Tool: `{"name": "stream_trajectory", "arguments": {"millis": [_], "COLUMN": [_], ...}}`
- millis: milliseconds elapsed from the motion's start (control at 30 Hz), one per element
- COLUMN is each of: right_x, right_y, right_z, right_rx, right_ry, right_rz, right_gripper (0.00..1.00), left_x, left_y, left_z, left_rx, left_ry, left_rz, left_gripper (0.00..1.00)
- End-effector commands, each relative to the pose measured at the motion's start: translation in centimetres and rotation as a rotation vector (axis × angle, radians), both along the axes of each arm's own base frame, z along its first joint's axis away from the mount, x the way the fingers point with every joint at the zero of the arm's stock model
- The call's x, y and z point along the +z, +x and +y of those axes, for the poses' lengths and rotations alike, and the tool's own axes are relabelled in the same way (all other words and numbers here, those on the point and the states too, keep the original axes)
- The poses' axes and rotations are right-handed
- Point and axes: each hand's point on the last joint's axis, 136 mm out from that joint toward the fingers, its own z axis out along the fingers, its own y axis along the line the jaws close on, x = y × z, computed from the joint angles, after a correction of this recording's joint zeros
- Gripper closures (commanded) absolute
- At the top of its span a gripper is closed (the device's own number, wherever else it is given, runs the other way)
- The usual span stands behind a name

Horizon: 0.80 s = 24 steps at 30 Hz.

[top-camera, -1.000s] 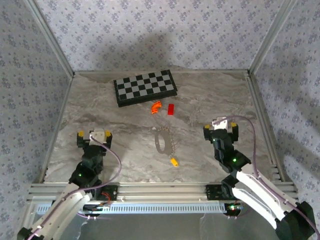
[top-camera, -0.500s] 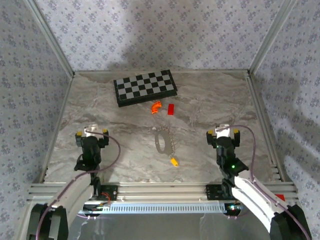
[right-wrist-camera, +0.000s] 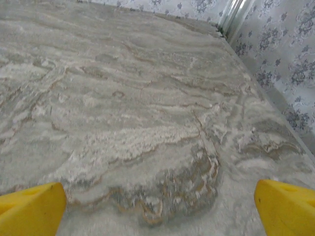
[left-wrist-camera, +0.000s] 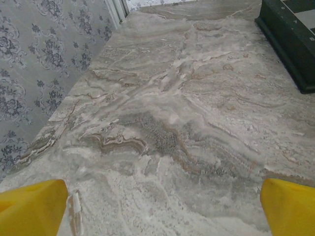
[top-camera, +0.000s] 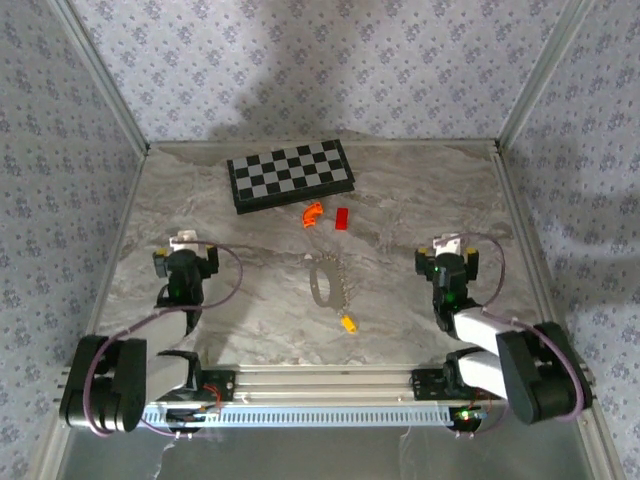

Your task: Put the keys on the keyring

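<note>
The keyring (top-camera: 322, 282) is seen lying flat near the middle of the marbled bench (top-camera: 240, 300), between the two arms. Its thin chain (top-camera: 343, 286) is laid along its right side. The keys (top-camera: 348, 324) are found just near of the keyring, toward the bench's front edge: a small piece with a yellow-orange head, resting on the bench; whether it touches the chain cannot be told.

The left fingers (left-wrist-camera: 32, 206) are held wide apart, and bare bench is seen between their yellow tips. The right fingers (right-wrist-camera: 288, 206) are likewise spread wide over bare bench. Both pairs are kept low about midway between the front and far edges of the bench, one on each side of the keyring and well apart from it.

A black-and-white checkerboard (top-camera: 290, 174) is set toward the far edge. An orange curved piece (top-camera: 313, 214) and a red block (top-camera: 342, 218) are placed side by side between the checkerboard and the keyring.
</note>
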Motion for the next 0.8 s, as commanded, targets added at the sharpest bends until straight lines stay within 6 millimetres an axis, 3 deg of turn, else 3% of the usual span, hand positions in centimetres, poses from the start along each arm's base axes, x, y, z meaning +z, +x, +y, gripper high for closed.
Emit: {"name": "stream_trajectory", "arguments": {"millis": [0, 333, 500, 600, 767], "right_x": [2.8, 1.4, 0.5, 0.4, -0.7], "right_y": [2.0, 3.4, 3.6, 4.0, 4.9], "right_z": [0.2, -0.2, -1.4, -1.7, -2.8], "right_rx": [0.003, 0.021, 0.002, -0.01, -0.054], "right_ry": [0.033, 0.017, 0.098, 0.047, 0.117], "right_rz": [-0.111, -0.119, -0.107, -0.126, -0.038], "right_gripper": [0.0, 0.0, 0.0, 0.0, 0.0], "left_x": [2.5, 2.3, 1.9, 1.3, 0.6], "left_y": [1.6, 3.0, 3.7, 4.0, 4.7], "left_z": [0.4, 0.3, 0.2, 0.1, 0.1], "left_rx": [0.017, -0.005, -0.009, -0.015, -0.014], "left_ry": [-0.048, -0.067, -0.098, -0.096, -0.103], "left_rz": [-0.11, -0.107, -0.125, -0.114, -0.109], "left_gripper": [0.0, 0.0, 0.0, 0.0, 0.0]}}
